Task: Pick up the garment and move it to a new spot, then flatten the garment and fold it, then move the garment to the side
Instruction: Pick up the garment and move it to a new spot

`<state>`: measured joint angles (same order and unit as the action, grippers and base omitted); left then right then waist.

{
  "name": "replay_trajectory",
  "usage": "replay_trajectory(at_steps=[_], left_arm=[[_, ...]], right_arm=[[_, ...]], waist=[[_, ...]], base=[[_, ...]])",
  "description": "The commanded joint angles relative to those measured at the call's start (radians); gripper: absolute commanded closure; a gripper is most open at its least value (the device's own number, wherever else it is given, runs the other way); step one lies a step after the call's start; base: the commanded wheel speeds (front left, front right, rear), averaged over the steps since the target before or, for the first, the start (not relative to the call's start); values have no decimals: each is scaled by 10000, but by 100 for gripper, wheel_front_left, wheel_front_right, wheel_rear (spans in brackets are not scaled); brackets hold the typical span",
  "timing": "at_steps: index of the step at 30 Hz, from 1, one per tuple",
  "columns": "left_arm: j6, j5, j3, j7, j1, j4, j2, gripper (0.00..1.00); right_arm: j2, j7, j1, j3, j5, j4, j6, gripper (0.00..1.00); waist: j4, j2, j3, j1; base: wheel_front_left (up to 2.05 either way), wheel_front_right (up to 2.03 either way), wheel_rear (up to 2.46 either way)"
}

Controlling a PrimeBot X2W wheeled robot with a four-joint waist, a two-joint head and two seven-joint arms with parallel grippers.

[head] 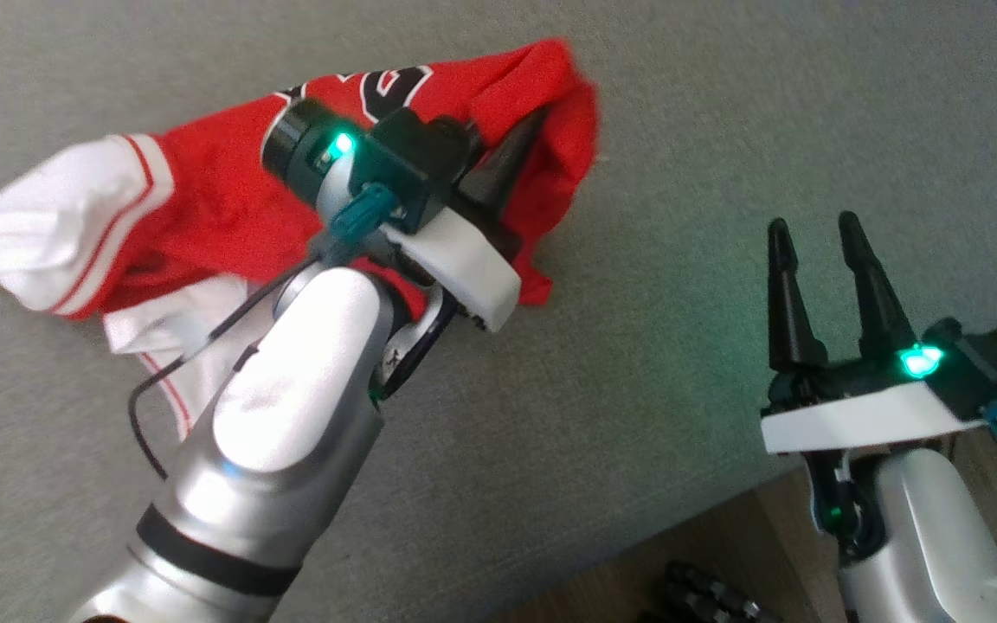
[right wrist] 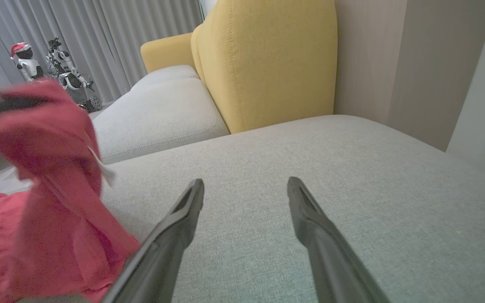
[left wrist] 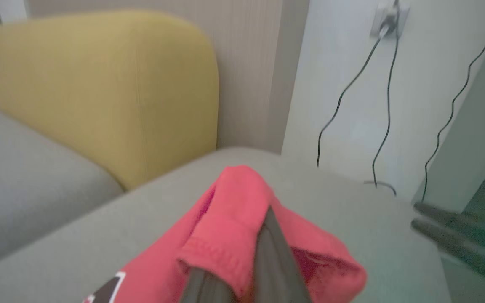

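Garment (head: 230, 199) is hanging by one thin edge from the clamped left gripper (head: 533, 125), risking slipping free, while the right gripper (head: 814, 227) is hovering wide open.

A grey woven sofa seat (head: 680, 130) carries everything. In the head view it spreads across nearly the whole frame, and its edge runs out toward 5 o'clock, where a strip of wooden floor (head: 710, 541) shows below it. Directly on the seat lies the garment (head: 204, 199), a red jersey with white sleeves and red-striped trim, at about 10 o'clock in that view. Its white part rests crumpled on the fabric at 9 o'clock, while its red end toward 12 o'clock is raised off the seat. In the right wrist view a yellow backrest (right wrist: 267, 63) stands at the seat's far edge at 12 o'clock, with a second grey cushion (right wrist: 162, 109) beside it at 10 o'clock.
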<state>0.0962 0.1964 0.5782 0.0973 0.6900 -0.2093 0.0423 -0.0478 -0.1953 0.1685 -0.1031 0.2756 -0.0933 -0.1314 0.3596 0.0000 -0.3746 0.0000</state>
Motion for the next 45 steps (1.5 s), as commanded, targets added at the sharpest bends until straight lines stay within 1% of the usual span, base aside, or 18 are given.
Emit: replay_trajectory(at_steps=[1, 6, 7, 10, 11, 12, 13, 18, 21, 25, 31, 38, 41, 45], left_arm=[[-52, 61, -114, -447, 281, -511, 81, 100], [16, 366, -57, -1286, 460, -2462, 90, 100], [16, 366, -57, -1286, 460, -2462, 90, 100], [42, 507, 29, -1416, 627, -3066, 87, 100], [54, 568, 73, -1393, 675, -3182, 86, 85], [54, 641, 105, -1331, 720, -3256, 85, 55], [35, 700, 155, -1195, 765, -3264, 84, 0], [-96, 1150, 607, -416, 760, -2922, 82, 0], [-294, 1346, 774, 121, 621, -2539, 81, 0], [-631, 1453, 632, 748, 271, -2102, 127, 0], [-1500, 1585, -192, 1356, -655, -1244, 721, 0], [-2524, 1920, -1549, 1578, -2057, -385, 1573, 0], [-2810, 2136, -2226, 1615, -2634, -110, 1916, 0], [-3020, 2252, -2857, 1636, -3417, 232, 2213, 0]], right_arm=[[-24, -196, 474, -369, 144, 176, 7, 0], [-24, -405, 758, -603, 304, -131, 7, 0], [-24, -405, 758, -603, 304, -131, 7, 0], [-24, -473, 883, -646, 322, -293, 7, 0], [-24, -490, 905, -626, 309, -341, 7, 0], [-24, -504, 921, -607, 292, -385, 7, 0], [-24, -516, 929, -590, 274, -432, 7, 0], [-24, -507, 920, -466, 60, -608, 7, 0], [-24, -412, 919, -372, -129, -607, 7, 0], [-24, -199, 866, -251, -392, -510, 7, 0], [-24, 171, 637, -68, -753, -317, 7, 0], [-24, 558, 306, 183, -1166, -105, 7, 0], [-24, 688, 173, 246, -1312, -41, 7, 0], [-24, 836, -4, 289, -1482, 11, 7, 0]], waist=[[639, 0, -763, 0], [761, 0, -1016, 0], [761, 0, -1016, 0], [713, 0, -1032, 0], [658, 0, -1012, 0], [596, 0, -983, 0], [524, 0, -928, 0], [-22, 0, -518, 0], [-452, 0, -212, 0], [-1010, 0, 188, 0], [-1771, 0, 715, 0], [-2473, 0, 1252, 0], [-2715, 0, 1448, 0], [-2982, 0, 1747, 0]], base=[[0, 0, 0], [0, 0, 0], [0, 0, 0], [0, 0, 0], [0, 0, 0], [0, 0, 0], [0, 0, 0], [0, 0, 0], [0, 0, 0], [0, 0, 0], [0, 0, 0], [0, 0, 0], [0, 0, 0], [0, 0, 0]])
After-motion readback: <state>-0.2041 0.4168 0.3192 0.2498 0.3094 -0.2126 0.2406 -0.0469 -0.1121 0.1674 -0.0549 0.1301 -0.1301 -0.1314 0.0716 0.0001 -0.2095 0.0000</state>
